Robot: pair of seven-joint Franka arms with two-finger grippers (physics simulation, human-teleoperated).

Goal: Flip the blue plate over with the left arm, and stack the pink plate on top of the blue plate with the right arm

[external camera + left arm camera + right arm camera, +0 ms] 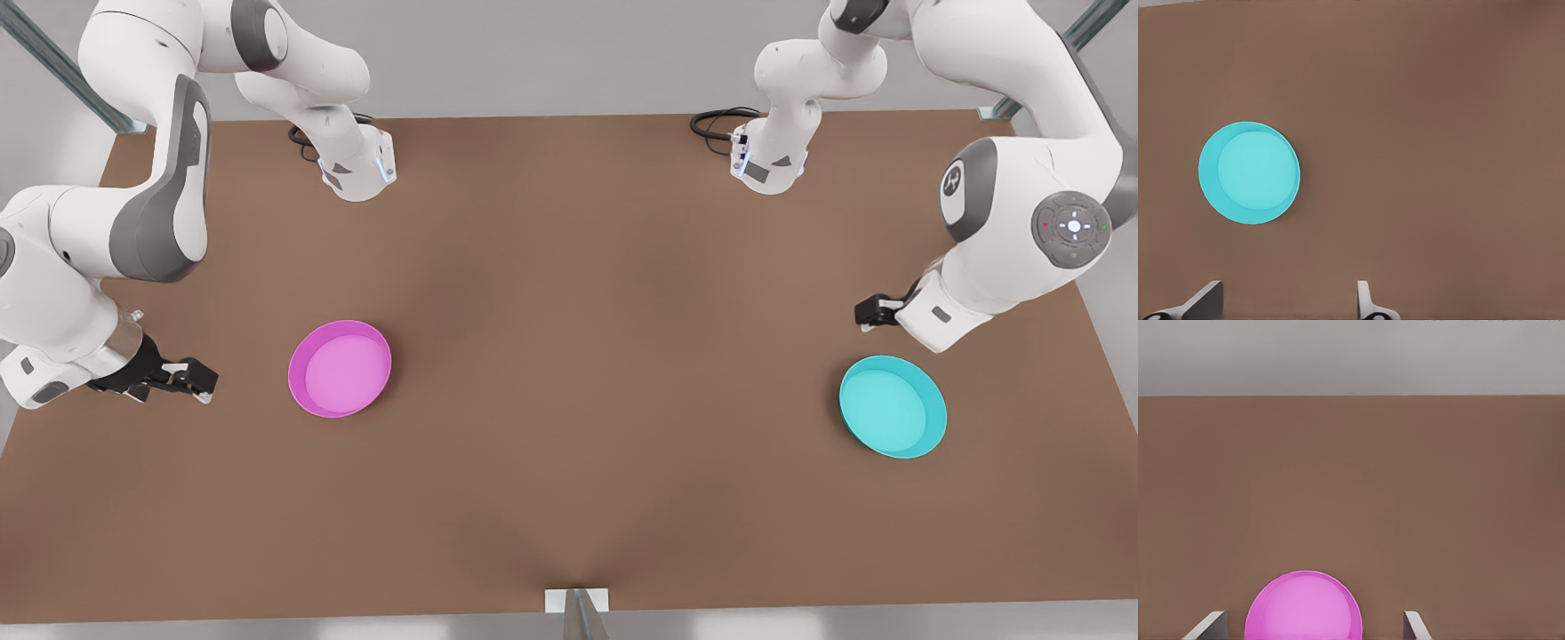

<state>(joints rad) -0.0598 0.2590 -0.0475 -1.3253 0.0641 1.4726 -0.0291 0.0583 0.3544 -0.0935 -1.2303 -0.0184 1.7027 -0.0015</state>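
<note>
— Looking at the desk (569, 356): what is lying on it?

— A plain brown top is carrying two dishes, both sitting rim up and well apart from each other. The pink plate (340, 369) is lying just ahead of the right claw (197, 380), which is reaching in from the front view's left with its fingers pointing toward the plate. In the right wrist view, the pink plate (1303, 607) is showing between the two spread fingertips (1208, 627), so that claw is standing open and holding nothing.

— And the other side?

— The blue plate (893, 406) is resting near the front view's right edge of the desk. The left claw (876, 311) is hanging close beside it, on the side toward the arm bases, apart from it and mostly hidden behind its own wrist. In the left wrist view the blue plate (1249, 173) is lying ahead of the fingertips (1205, 300) and off to one side; those are also spread wide, gripping nothing.

— What is surrounding the desk?

— Pale grey floor is running around it on every side. Grey metal struts (62, 67) are slanting at the far corners, one more (578, 613) is standing at the middle of the near edge, and black cables (716, 123) are looping by each arm base.
</note>
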